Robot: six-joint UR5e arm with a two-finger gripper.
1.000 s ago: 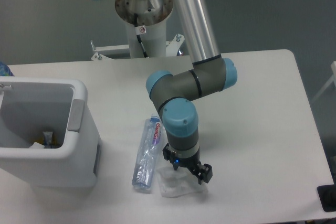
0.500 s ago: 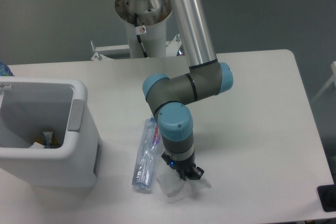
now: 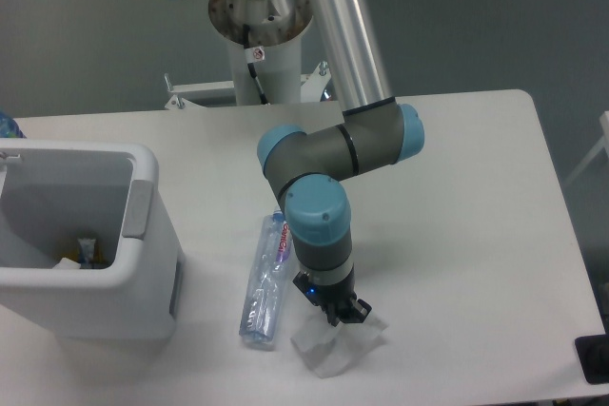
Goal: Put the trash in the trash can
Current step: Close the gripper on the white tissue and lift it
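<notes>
Robotics lab, pedestal-mounted arm (image 3: 333,45), white table (image 3: 476,197)

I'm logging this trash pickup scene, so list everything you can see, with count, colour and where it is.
crushed plastic bottle: one, clear with a blue cap and purple-red label, lying on the table right of the bin.
crumpled wrapper: one, translucent white, near the front edge, under the gripper.
trash can: one, white with a grey side panel, at the left; some small items lie at its bottom.
table: one, white, carrying all of the above.
pedestal: one, white and metal, behind the table.
black object: one, at the right edge, too cut off to identify.
arm: one, grey with blue caps.
gripper: one, black, down on the wrapper; fingers closing on it.
</notes>
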